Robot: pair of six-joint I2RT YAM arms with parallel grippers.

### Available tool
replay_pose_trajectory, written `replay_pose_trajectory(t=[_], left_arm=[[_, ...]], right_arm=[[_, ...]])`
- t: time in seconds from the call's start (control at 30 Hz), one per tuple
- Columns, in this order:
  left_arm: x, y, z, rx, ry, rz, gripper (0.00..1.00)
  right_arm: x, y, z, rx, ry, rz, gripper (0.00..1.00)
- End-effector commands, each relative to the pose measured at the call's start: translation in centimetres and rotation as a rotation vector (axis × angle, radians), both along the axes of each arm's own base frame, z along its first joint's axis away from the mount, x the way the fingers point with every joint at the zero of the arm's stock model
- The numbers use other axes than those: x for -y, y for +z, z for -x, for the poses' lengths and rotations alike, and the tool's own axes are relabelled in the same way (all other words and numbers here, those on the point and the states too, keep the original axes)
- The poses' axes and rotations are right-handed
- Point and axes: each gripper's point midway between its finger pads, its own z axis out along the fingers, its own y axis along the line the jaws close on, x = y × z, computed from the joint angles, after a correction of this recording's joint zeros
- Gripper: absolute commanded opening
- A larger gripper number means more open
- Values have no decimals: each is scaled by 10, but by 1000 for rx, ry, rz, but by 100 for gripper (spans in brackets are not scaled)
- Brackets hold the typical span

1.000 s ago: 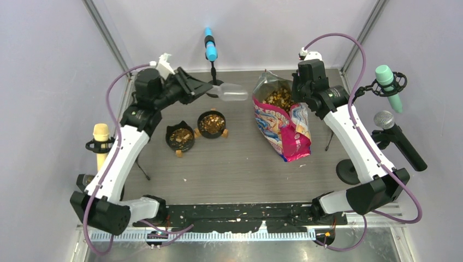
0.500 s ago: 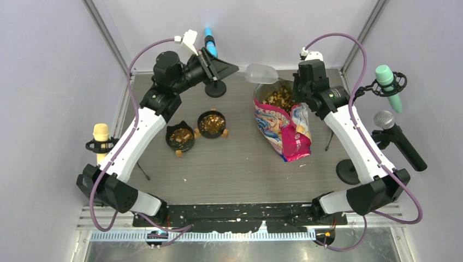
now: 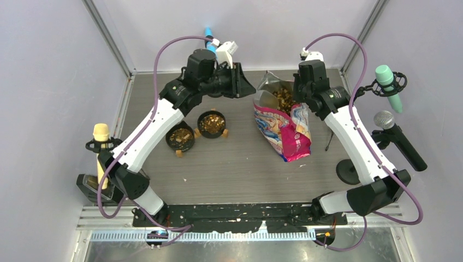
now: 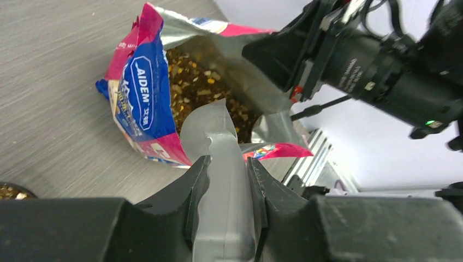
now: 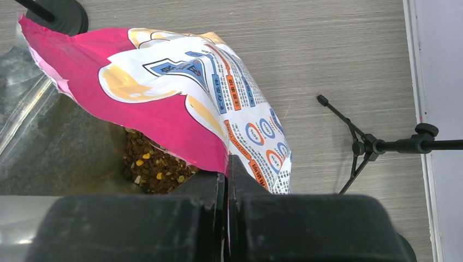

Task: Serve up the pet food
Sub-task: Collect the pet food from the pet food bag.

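Top external: the left gripper [image 3: 248,87] hangs just beside the open mouth of the bag [image 3: 286,136], which stands right of centre on the table. The right gripper [image 3: 300,93] sits at the far rim of the bag. Pet food [image 3: 283,98] shows inside the bag mouth, and more fills two bowls [image 3: 199,125] to the left. A few stray pellets lie on the table

Left wrist: the fingers are clamped on the handle of a clear scoop [image 4: 215,131]. Its tip points into the bag mouth, just above the pellets. Whether it touches them cannot be told

Right wrist: the jaws are pressed together on the rim of the bag, holding the mouth open. Pellets lie heaped in the foil lining below

Handling, as judged:
- The pellets are small, dry, light and loose. A two-finger claw cannot pinch a useful amount, so take them with the scoop
- They roll and spill freely. Keep the scoop bowl level once it is loaded
- The bag is soft film and is likely to sag shut if the rim is released
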Motion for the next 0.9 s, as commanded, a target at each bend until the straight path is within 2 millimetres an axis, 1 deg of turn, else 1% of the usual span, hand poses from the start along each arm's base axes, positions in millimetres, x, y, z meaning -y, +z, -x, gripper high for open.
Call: replay_pose_trajectory(t=[0.0, 0.2, 0.33, 0.43, 0.53, 0.73, 0.8, 0.83, 0.87], left_arm=[[0, 1, -9, 69, 8, -67, 0], [36, -11, -26, 96, -40, -155, 0], [61, -28, -39, 84, -76, -194, 0], [74, -34, -40, 72, -111, -184, 0], [88, -49, -40, 62, -148, -183, 0], [103, -72, -41, 64, -178, -198, 0], [110, -78, -39, 49, -198, -190, 0], [114, -85, -37, 30, -209, -191, 0], [117, -85, -35, 21, -219, -186, 0]], right_arm=[[11, 21, 12, 57, -26, 0, 5], [8, 16, 12, 45, -17, -9, 5], [6, 16, 11, 44, -13, -15, 5], [7, 16, 12, 44, -15, -12, 5], [6, 15, 11, 41, -14, -14, 5], [6, 13, 11, 36, -13, -14, 5], [6, 12, 11, 35, -13, -15, 5], [6, 12, 11, 35, -14, -15, 5], [6, 12, 12, 35, -14, -14, 5]])
